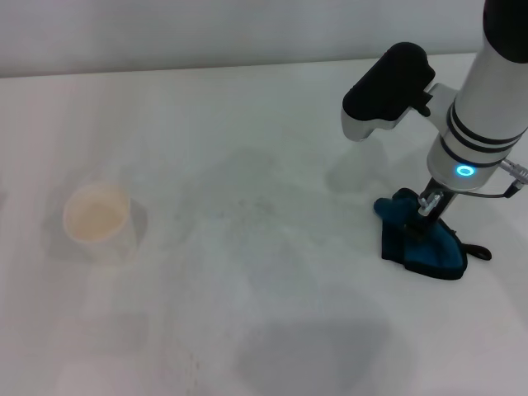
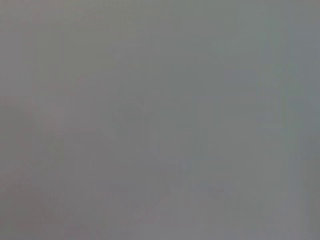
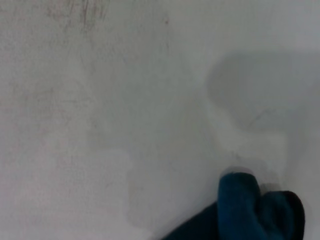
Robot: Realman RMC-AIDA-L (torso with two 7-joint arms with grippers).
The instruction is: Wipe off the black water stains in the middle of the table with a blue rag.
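The blue rag point(image 1: 422, 243) lies bunched on the white table point(image 1: 247, 148) at the right, its black loop tag pointing right. My right gripper point(image 1: 422, 221) reaches down into the rag, and the cloth is gathered up around its tips, but it is opening to let go of the rag. The rag's bunched folds also show in the right wrist view point(image 3: 250, 210). No black water stains show in any view. The middle of the table carries only faint grey smudges point(image 1: 247, 206). My left gripper is out of view, and the left wrist view shows only plain grey.
A white paper cup point(image 1: 97, 217) with a pale beige inside stands on the left of the table. The table's far edge runs along the top of the head view. A grey shadow lies near the front edge.
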